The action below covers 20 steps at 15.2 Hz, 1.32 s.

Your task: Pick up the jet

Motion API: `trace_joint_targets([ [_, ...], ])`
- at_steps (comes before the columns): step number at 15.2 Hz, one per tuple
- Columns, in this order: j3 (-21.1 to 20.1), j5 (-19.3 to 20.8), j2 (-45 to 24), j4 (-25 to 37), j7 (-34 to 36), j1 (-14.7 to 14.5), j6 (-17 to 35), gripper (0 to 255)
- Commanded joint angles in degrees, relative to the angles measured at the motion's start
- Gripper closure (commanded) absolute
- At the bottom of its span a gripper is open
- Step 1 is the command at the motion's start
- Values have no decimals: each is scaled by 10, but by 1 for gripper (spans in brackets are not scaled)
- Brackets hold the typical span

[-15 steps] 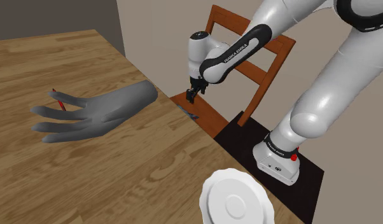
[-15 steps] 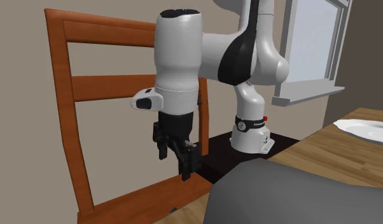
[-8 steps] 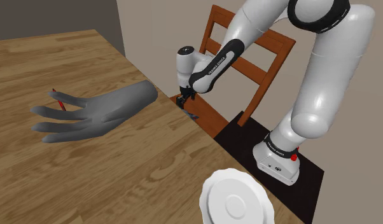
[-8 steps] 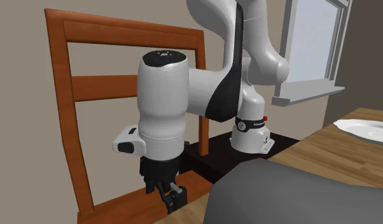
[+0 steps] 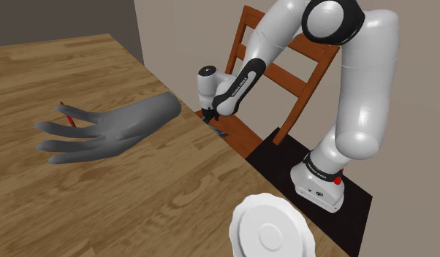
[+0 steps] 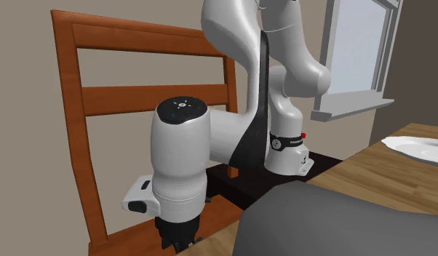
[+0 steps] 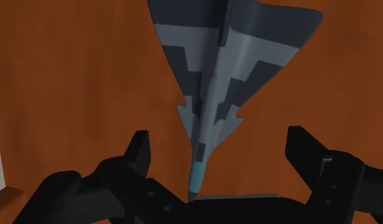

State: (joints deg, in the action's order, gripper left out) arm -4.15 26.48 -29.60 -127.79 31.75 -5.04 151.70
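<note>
Straddling jet, claw now lower

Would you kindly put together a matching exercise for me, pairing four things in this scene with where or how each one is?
Things:
1. blue-grey delta-wing jet
2. large grey hand-shaped model
3. round white plate
4. black two-finger gripper

Places or states:
A. mid-table on the wooden table, fingers spread
B. open, just above the jet
C. flat on the reddish-brown chair seat
D. at the table's edge, near the black stand

Pairs: 1-C, 2-A, 3-D, 4-B
</note>
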Motion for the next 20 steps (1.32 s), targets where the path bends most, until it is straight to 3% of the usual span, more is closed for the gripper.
trace_joint_targets([
  [1,6,7,-18,7,7,-4,11,0],
  [4,10,11,-30,11,12,-7,19,0],
  [5,10,11,-32,12,12,-7,19,255],
  [14,10,11,-30,11,12,-7,19,255],
  [20,-6,-7,17,-4,-7,4,-12,255],
])
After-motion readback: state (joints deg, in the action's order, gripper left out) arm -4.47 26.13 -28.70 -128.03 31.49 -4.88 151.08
